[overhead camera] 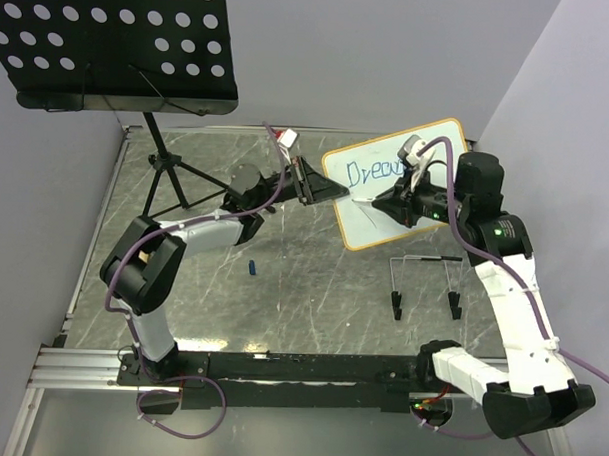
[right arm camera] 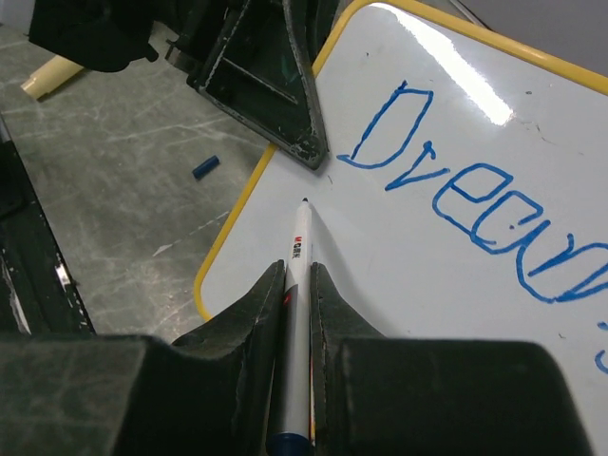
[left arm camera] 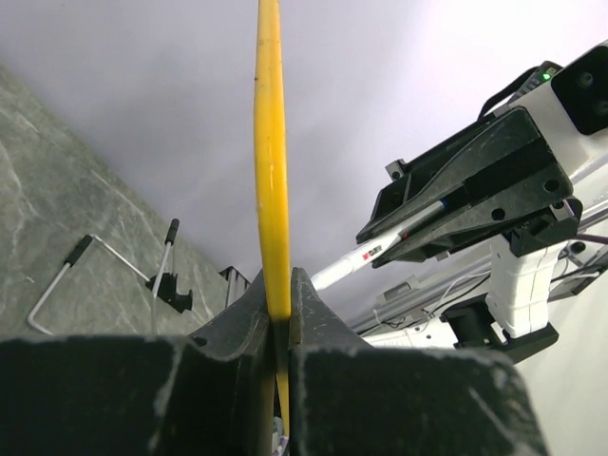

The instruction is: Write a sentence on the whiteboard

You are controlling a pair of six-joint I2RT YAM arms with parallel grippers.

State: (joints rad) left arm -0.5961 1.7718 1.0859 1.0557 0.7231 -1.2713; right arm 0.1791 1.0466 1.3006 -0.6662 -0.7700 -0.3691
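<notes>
The whiteboard (overhead camera: 385, 223) with its yellow frame is held tilted above the table at the back right. My left gripper (overhead camera: 321, 192) is shut on its left edge; in the left wrist view the edge (left arm camera: 271, 142) runs up from between the jaws (left arm camera: 278, 285). The sentence (right arm camera: 475, 209) shows as one line of blue handwriting, roughly "Dream". My right gripper (right arm camera: 298, 271) is shut on a white marker (right arm camera: 300, 247), whose tip sits at the board's blank lower left, below the writing. In the top view the right gripper (overhead camera: 385, 203) hovers over the board's middle.
A black perforated music-stand tray (overhead camera: 116, 41) hangs over the back left, its tripod legs (overhead camera: 171, 178) on the table. A blue marker cap (overhead camera: 253, 268) lies on the marble table. A wire easel (overhead camera: 428, 282) stands in front of the board.
</notes>
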